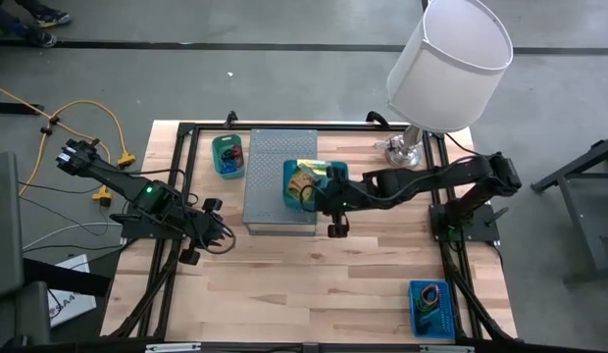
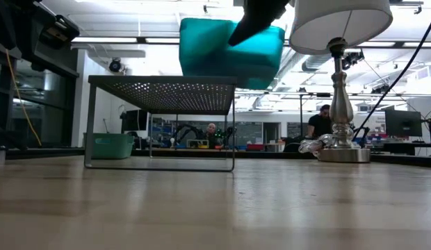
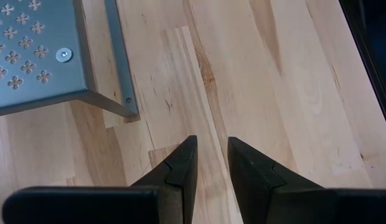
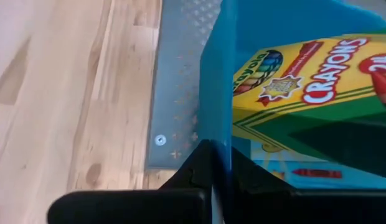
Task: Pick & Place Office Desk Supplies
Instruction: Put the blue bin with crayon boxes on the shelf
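A teal bin (image 1: pixel 306 182) with yellow-green crayon packets (image 4: pixel 305 81) in it is over the top of the grey perforated metal box (image 1: pixel 275 201). My right gripper (image 1: pixel 329 194) reaches in from the table's right and is shut on the bin's wall. In the low view the bin (image 2: pixel 229 45) is level with the box's top (image 2: pixel 163 85); whether it rests there I cannot tell. My left gripper (image 3: pixel 211 155) is open over bare wood near the box's left near corner (image 3: pixel 127 102). Rubber bands and clips lie in a blue tray (image 1: pixel 431 307). My right gripper holds the teal bin by its side wall (image 4: pixel 216 118), at the rim on the bin's near right side. The wall is pinched with one finger inside the bin and one outside. The fingers come slanting down from the table's right.
A second teal bin (image 1: pixel 228 155) stands on the table left of the grey box. The lamp with white shade (image 1: pixel 446 64) and its metal foot (image 1: pixel 402 149) stand at the far right. Black frame rails (image 1: pixel 172 186) run along the table's sides. Bare wood lies in front of the box.
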You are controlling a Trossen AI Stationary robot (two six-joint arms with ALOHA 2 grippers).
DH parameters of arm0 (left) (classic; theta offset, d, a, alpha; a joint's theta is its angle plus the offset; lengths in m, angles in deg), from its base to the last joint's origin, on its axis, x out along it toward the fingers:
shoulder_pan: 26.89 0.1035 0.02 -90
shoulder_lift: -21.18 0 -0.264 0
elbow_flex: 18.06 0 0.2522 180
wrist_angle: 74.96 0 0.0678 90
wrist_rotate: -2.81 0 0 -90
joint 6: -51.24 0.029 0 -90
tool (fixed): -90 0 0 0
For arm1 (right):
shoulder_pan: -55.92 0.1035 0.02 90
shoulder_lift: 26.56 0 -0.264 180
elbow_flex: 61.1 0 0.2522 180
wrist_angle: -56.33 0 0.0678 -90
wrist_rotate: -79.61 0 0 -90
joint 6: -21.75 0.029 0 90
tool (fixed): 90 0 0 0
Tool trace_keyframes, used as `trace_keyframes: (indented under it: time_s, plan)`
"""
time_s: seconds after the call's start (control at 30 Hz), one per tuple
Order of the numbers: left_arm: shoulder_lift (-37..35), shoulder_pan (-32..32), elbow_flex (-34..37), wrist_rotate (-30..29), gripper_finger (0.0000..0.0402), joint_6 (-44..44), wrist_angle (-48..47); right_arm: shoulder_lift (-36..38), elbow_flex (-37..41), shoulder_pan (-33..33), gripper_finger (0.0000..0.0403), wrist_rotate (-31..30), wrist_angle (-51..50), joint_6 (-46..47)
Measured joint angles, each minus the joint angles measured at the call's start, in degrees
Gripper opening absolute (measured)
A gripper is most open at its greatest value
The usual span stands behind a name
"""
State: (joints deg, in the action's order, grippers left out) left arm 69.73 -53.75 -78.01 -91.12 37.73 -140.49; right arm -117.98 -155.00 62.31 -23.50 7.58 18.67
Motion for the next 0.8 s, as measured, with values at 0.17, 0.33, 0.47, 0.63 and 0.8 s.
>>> trace_keyframes:
  time_s: [0.17,0.33,0.47,0.63,0.8]
  plan:
    - [0.00,0.01,0.00,0.00,0.0083,-0.01,0.00,-0.02,0.00,-0.45,0.0003,-0.38,2.16,-0.21]
    - [0.00,0.01,0.00,0.00,0.0083,-0.01,0.01,-2.00,-0.33,-0.34,0.0003,0.00,3.49,-1.69]
    - [-0.02,0.01,0.00,0.00,0.0083,-0.01,0.25,-5.18,-4.38,-0.35,0.0003,-0.19,2.26,-1.46]
    - [-0.02,0.00,0.00,0.00,0.0083,-0.01,1.40,-9.65,-11.53,0.05,0.0003,-0.37,-0.02,-3.18]
    - [-0.02,-0.01,0.00,0.00,0.0083,0.00,2.13,-13.79,-17.99,0.08,0.0003,-2.50,-1.86,-5.38]
